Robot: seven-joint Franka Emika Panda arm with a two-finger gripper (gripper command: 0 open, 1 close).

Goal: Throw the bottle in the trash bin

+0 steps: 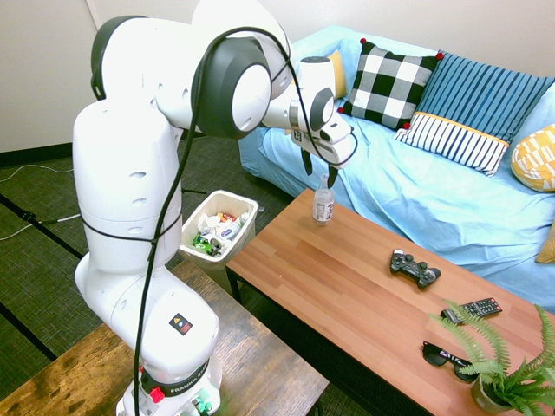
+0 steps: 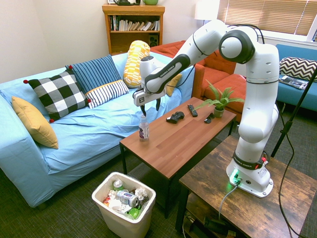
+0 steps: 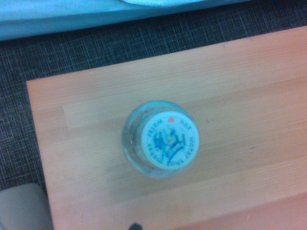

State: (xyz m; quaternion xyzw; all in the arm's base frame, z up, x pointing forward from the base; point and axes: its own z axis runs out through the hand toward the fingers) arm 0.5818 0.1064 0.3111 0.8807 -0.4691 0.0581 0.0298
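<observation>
A small clear bottle (image 1: 323, 204) (image 2: 143, 128) with a white label stands upright near the corner of the wooden coffee table (image 1: 347, 277) (image 2: 178, 139), on the sofa side. In the wrist view I look straight down on its white printed cap (image 3: 166, 138). My gripper (image 1: 320, 171) (image 2: 150, 106) hangs open directly above the bottle, fingertips about level with the cap and holding nothing. The white trash bin (image 1: 252, 206) (image 2: 123, 225), with colourful rubbish inside, stands on the floor just off that end of the table.
A black game controller (image 1: 414, 267) (image 2: 175, 117), a remote (image 1: 471, 308) (image 2: 192, 110), sunglasses (image 1: 447, 355) and a potted fern (image 1: 512, 373) (image 2: 217, 101) lie further along the table. A blue sofa (image 1: 416, 191) with cushions runs behind it. A darker wooden table (image 1: 260, 364) bears the arm.
</observation>
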